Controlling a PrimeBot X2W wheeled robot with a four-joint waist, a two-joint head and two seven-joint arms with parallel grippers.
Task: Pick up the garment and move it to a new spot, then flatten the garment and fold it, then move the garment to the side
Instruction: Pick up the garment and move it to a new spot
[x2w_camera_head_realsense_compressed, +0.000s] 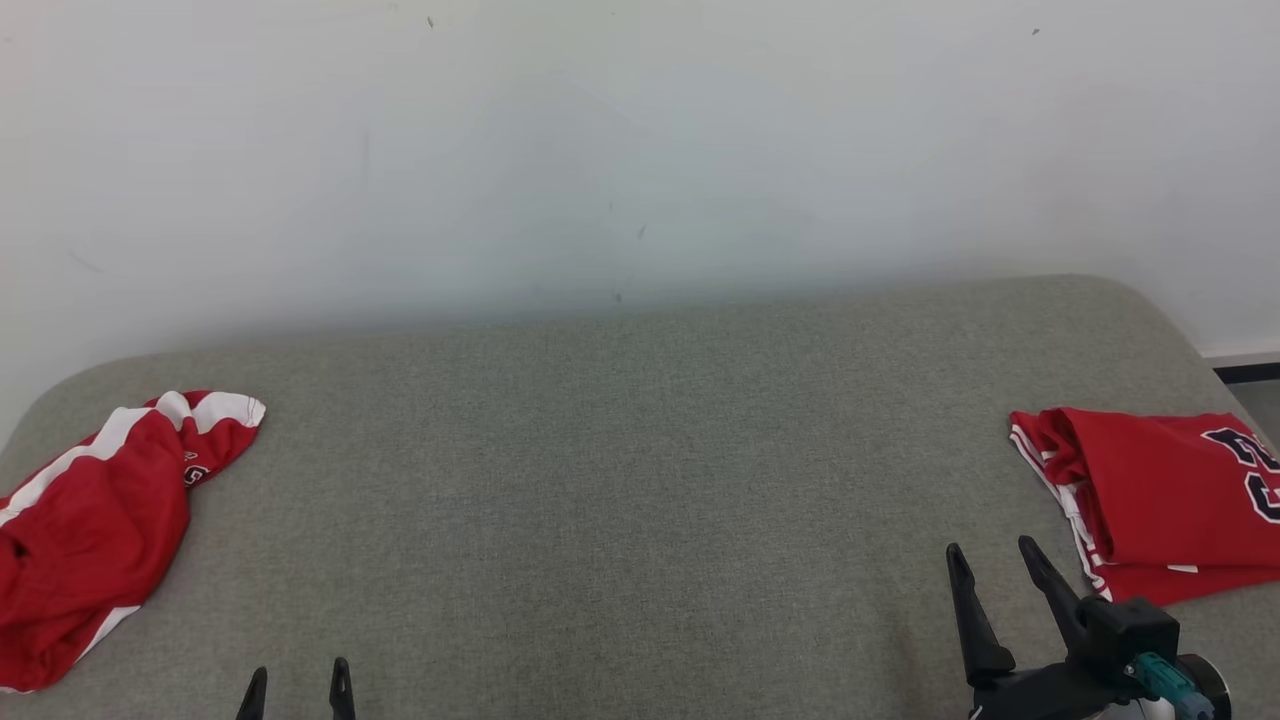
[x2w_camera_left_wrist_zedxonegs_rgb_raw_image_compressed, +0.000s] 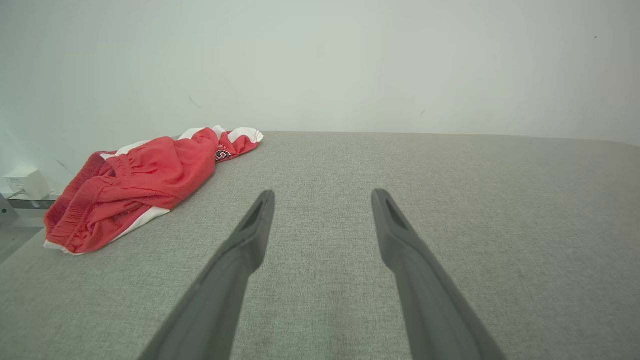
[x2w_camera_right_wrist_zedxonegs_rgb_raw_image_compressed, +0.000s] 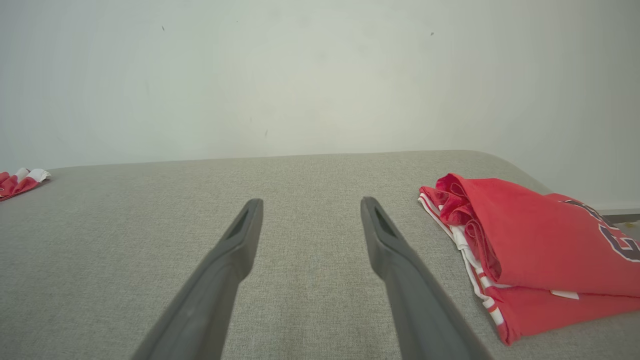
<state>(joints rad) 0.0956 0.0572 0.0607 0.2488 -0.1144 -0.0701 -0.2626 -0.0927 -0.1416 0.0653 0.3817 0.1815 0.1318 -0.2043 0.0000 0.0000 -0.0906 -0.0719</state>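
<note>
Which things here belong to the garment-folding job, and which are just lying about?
Job:
crumpled red garment, at the left, not yet folded
folded red jersey, at the right, seemingly done
left gripper and right gripper, both open and empty
grey padded surface

Lying about:
small white box beyond the surface's left edge
white wall

Your right gripper has its two long dark fingers spread wide, nothing between them, above the grey fabric-covered tabletop. On your right, near the fingers, lies a folded red jersey with white-striped trim and dark lettering. At the far left edge a crumpled red-and-white garment lies by the pale wall.
</note>
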